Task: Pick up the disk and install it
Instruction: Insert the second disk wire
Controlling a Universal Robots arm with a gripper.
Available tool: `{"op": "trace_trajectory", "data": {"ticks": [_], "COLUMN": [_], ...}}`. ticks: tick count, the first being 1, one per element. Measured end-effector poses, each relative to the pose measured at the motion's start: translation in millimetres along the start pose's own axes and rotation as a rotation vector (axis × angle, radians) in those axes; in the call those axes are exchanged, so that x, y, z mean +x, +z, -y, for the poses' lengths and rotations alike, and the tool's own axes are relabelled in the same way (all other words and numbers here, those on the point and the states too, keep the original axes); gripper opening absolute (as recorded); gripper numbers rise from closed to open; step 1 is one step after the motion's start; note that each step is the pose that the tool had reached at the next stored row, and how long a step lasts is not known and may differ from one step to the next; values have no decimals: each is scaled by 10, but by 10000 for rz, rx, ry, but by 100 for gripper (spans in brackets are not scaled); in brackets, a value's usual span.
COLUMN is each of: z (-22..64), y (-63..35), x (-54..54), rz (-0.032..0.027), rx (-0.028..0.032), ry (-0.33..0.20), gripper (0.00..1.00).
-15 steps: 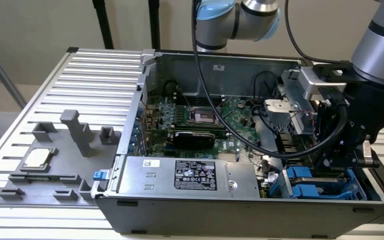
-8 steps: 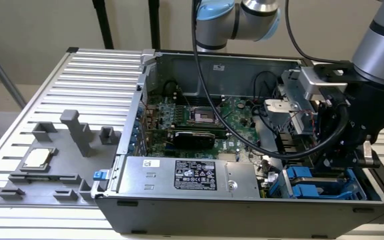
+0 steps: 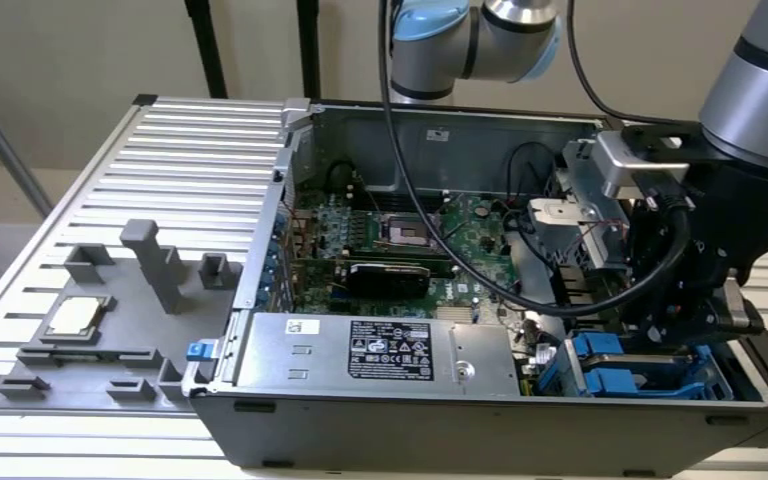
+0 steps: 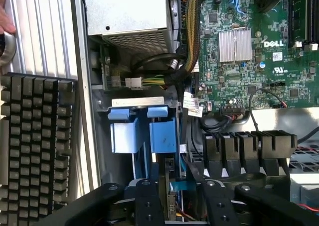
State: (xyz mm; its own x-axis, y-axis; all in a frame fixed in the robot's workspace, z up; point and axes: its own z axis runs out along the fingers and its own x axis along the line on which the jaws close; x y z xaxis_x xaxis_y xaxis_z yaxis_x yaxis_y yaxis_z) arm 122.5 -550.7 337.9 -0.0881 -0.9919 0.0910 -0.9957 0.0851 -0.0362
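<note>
One arm working here, and I'm watching its end effector [image 4: 182, 206] hanging low inside the open computer case [image 3: 491, 425], down at the drive bay in the corner at the exterior view's right. It's reaching in from above because the bay is opening upward and the case walls are blocking every other way in.

The disk [image 4: 172, 198] is standing on edge in the wrist view, sitting in the bay slot directly under the end effector, a thin blue rail running across its top. I'm judging it as down in the bay, not out on the bench [image 3: 184, 130]. How deep it's seated I'm not able to say.

Whether the end effector is clamping the disk or standing apart from it, I cannot tell; the black links are covering the contact.

Two blue carrier tabs [image 4: 144, 131] are showing just beside the slot, near the bay's metal bracket. The black cable bundle [image 4: 192, 52] is running close by toward the motherboard [image 4: 254, 61], so the upright approach is keeping the arm off it.

The silver power supply [image 3: 371, 345] is lying along the case's near wall, between the bay and the grey parts tray [image 3: 104, 370]. The tray is holding the small CPU chip [image 3: 75, 315], well apart from the work. A keyboard [image 4: 35, 151] is lying outside the case.
</note>
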Motion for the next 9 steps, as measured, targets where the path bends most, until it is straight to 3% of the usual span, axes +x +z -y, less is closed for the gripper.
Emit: {"op": "trace_trajectory", "data": {"ticks": [5,9], "z": [-140,-156], "y": [-24,-24], "x": [15,17], "rz": [9,17], "rx": [-1,-1], "ry": [0,0], "gripper": [36,36]}}
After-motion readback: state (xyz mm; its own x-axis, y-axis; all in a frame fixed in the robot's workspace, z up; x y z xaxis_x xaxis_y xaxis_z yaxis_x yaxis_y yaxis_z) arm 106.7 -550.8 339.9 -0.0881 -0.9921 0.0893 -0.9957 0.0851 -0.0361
